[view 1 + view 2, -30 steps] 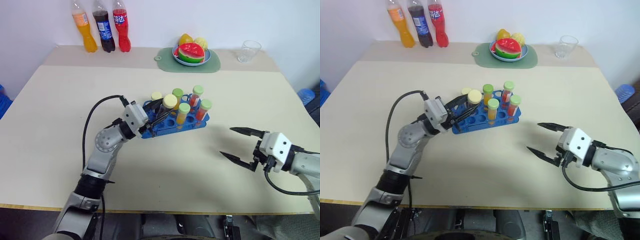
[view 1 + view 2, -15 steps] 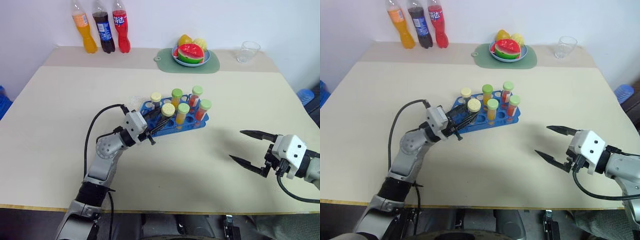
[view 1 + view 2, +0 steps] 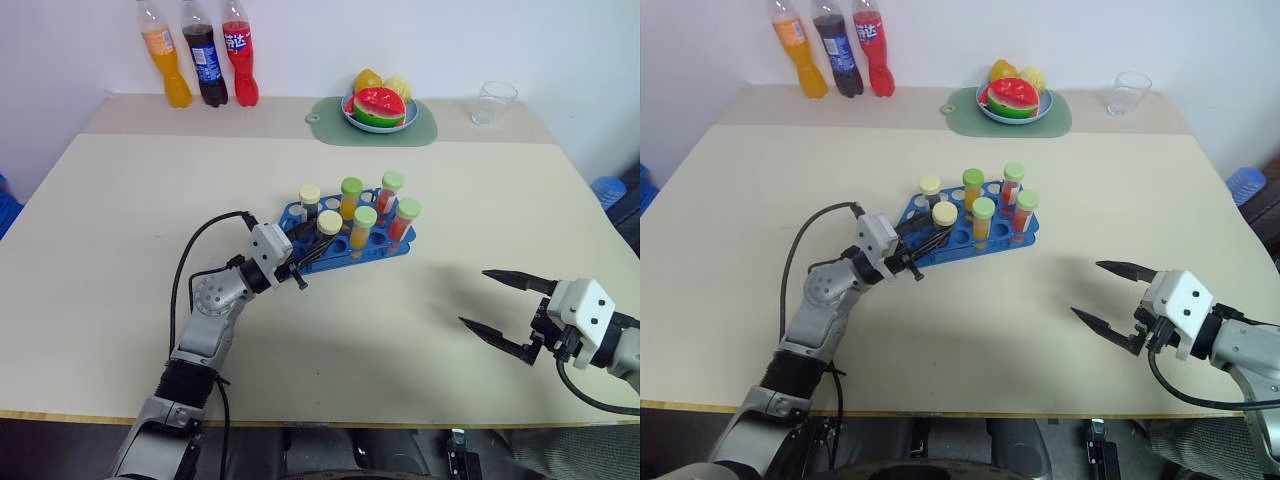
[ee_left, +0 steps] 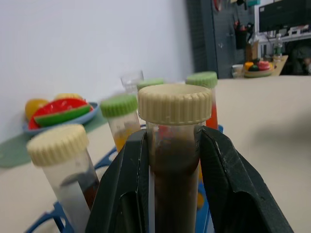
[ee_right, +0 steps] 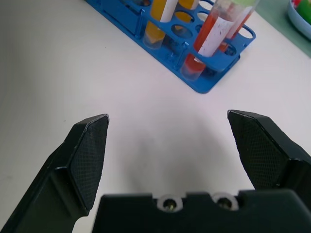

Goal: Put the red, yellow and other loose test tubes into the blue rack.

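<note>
Blue plastic rack (image 3: 352, 240) w/ rows of round holes sits mid-desk on the pale beige desk (image 3: 100, 250), slightly angled. Left hand (image 3: 312, 251) is at the rack's 8 o'clock end, its two black fingers (image 4: 124, 189) clamped tight on a cream-capped clear tube of dark brown liquid (image 4: 173, 160), held upright over the rack's near-left holes; tube bottom hidden, so can't tell if it's seated. Standing in the rack: another cream-capped tube (image 3: 309, 200) at the back-left, then four green-capped tubes, two w/ orange liquid (image 3: 349, 199) (image 3: 363, 228) and two w/ red (image 3: 391, 192) (image 3: 404, 220).

Right hand (image 3: 497, 306) hovers over bare desk at approx 4 o'clock from the rack, well apart from it, fingers spread wide, holding nothing.

Far edge of desk: three plastic bottles (orange, dark cola, red) (image 3: 201, 55) at 11 o'clock; a green mat (image 3: 330, 120) w/ a blue plate of toy fruit (image 3: 379, 104) at 12; a clear glass cup (image 3: 493, 102) at 1 o'clock.
</note>
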### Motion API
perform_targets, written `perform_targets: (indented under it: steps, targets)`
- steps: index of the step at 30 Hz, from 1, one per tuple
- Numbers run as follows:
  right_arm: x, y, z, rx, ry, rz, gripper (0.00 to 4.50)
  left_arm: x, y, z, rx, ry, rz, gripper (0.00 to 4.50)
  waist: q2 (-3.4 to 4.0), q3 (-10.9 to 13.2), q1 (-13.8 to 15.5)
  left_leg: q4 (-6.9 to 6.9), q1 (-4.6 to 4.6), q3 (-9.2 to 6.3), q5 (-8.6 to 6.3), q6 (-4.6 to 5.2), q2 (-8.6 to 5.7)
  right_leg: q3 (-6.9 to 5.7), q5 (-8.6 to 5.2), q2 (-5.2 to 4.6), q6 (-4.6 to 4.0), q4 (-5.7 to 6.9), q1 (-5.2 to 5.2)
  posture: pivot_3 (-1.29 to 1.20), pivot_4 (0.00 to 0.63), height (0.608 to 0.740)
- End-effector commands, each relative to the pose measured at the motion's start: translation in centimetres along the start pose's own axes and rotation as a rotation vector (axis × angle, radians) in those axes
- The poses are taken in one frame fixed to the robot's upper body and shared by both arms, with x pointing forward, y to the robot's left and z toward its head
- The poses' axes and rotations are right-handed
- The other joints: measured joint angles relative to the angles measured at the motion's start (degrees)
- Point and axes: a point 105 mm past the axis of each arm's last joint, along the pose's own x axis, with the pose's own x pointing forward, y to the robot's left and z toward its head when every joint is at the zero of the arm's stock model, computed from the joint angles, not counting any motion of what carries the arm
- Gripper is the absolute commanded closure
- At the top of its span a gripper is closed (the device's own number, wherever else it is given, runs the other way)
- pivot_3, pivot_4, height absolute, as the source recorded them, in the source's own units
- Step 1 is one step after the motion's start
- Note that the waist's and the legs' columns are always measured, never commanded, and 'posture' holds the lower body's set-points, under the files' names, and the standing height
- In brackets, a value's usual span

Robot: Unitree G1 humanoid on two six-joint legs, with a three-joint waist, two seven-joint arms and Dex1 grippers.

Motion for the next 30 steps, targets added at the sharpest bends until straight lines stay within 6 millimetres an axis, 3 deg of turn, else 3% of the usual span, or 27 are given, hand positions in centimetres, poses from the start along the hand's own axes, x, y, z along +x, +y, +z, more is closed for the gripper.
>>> perform_targets:
  steps: [1, 7, 8, 12, 19, 25, 30]
  targets:
    - [-0.5, -0.5, 1.0, -0.02, -0.031, -0.043, 0.16, -0.4, 0.3, 0.5, 0.001, -0.023, 0.001, 3.24, 0.0, 0.0, 0.01, 0.0, 0.0, 0.0, 0.0, 0.0, 0.02, 0.0, 0.0, 0.01, 0.0, 0.0, 0.0, 0.0, 0.15, 0.74]
    - [0.0, -0.4, 1.1, -0.019, -0.041, -0.053, 0.16, -0.1, -0.6, 1.4, -0.161, -0.09, -0.084, 3.24, 0.0, 0.0, 0.06, 0.0, 0.0, 0.01, 0.0, 0.0, 0.02, 0.0, -0.01, 0.01, -0.01, 0.0, 0.0, 0.0, 0.15, 0.74]
    - [0.2, -0.4, 1.2, -0.019, -0.047, -0.056, 0.16, -0.1, -0.3, 1.5, -0.16, -0.092, -0.072, 2.51, 0.0, 0.0, 0.05, 0.0, -0.01, 0.01, 0.0, 0.0, 0.02, 0.0, -0.01, 0.01, -0.01, 0.0, 0.0, 0.0, 0.15, 0.74]
    - [0.7, -0.6, 1.3, -0.006, -0.07, -0.072, 0.16, -0.4, 0.7, 1.2, -0.12, -0.043, -0.004, 0.73, 0.0, 0.0, 0.03, 0.0, 0.0, 0.0, 0.0, 0.0, 0.01, 0.0, 0.0, 0.01, 0.0, 0.0, 0.0, 0.0, 0.15, 0.74]
    - [1.9, -1.1, 0.8, 0.055, -0.12, -0.121, 0.16, -2.6, 2.4, 1.1, -0.125, -0.004, 0.109, 0.73, 0.01, -0.01, 0.02, 0.0, 0.01, -0.05, -0.01, 0.01, 0.03, 0.0, 0.0, 0.01, 0.0, 0.01, 0.0, 0.0, 0.15, 0.74]
    - [2.0, -1.2, -0.6, 0.106, -0.12, -0.172, 0.16, -8.0, 3.7, 0.8, -0.063, 0.111, 0.158, 0.73, 0.04, -0.02, -0.16, -0.02, 0.03, -0.03, -0.04, 0.06, 0.15, 0.0, -0.01, 0.04, -0.03, 0.02, -0.03, 0.0, 0.15, 0.74]
    - [0.8, -1.2, -2.8, 0.173, -0.089, -0.237, 0.16, -12.4, 4.8, 0.7, -0.054, 0.237, 0.217, 0.73, 0.04, -0.02, 0.16, -0.02, 0.02, -0.01, -0.04, 0.07, 0.27, 0.0, -0.03, -0.04, -0.06, 0.02, -0.02, 0.0, 0.15, 0.74]
